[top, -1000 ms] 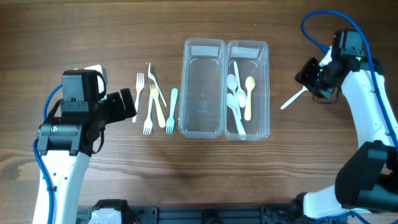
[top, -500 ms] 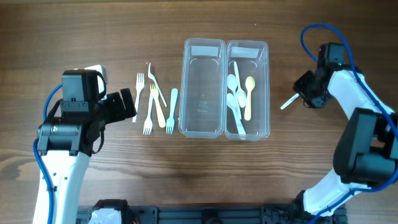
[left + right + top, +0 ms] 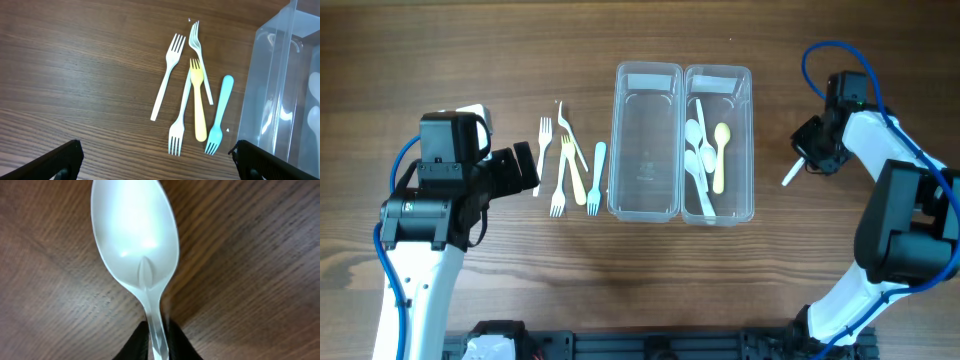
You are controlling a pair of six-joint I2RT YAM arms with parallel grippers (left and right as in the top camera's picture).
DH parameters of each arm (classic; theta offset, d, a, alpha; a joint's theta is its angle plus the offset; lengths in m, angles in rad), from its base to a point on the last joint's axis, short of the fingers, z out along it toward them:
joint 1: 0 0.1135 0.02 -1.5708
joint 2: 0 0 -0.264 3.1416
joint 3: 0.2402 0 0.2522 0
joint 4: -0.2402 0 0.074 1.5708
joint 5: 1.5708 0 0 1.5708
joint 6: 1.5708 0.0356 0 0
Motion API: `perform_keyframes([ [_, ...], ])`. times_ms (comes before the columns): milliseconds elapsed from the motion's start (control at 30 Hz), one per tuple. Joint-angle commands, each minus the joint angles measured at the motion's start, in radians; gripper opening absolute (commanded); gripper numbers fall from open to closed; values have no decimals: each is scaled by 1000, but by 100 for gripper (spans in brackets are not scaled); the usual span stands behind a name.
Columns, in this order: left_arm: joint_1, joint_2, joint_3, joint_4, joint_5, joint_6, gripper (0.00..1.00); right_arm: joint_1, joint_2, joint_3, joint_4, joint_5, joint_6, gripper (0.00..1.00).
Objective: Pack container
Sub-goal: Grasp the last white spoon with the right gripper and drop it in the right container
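Spoon seemingly within right end effector

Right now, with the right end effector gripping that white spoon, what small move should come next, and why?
Probably carry the white spoon left toward the right-hand container. The right end effector grips its handle out beside that container, where the other spoons lie.

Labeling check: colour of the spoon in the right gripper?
White. The spoon shows best in the right wrist view.
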Motion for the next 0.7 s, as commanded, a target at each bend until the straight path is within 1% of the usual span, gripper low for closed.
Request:
perform_keyframes([
  [0,8,0,19,2,-10,16,100,-3,51,-13,-40,40,-8,6],
  [67,8,0,19,2,-10,16,100,-3,42,-12,-40,-11,-59,4],
  [100,8,0,19,2,-10,16,100,-3,9,2,-43,-47,-107,4],
  [133,8,0,19,2,-10,16,100,-2,-25,10,-43,-63,-125,4],
  [267,8,0,19,2,-10,16,100,11,-285,15,-34,-196,-185,4],
  [367,8,0,19,2,-10,16,100,101,-513,15,-32,-276,-192,4],
  [400,8,0,19,2,-10,16,100,131,-547,15,-33,-285,-192,4],
  [433,8,0,19,2,-10,16,100,196,-595,15,-36,-290,-192,4],
  [500,8,0,19,2,-10,16,100,320,-605,6,-34,-254,-190,4],
  [567,8,0,19,2,-10,16,100,426,-552,-44,-26,-96,-179,5],
  [600,8,0,19,2,-10,16,100,447,-517,-65,-21,-43,-157,5],
  [667,8,0,19,2,-10,16,100,456,-418,-104,22,-40,-165,4],
])
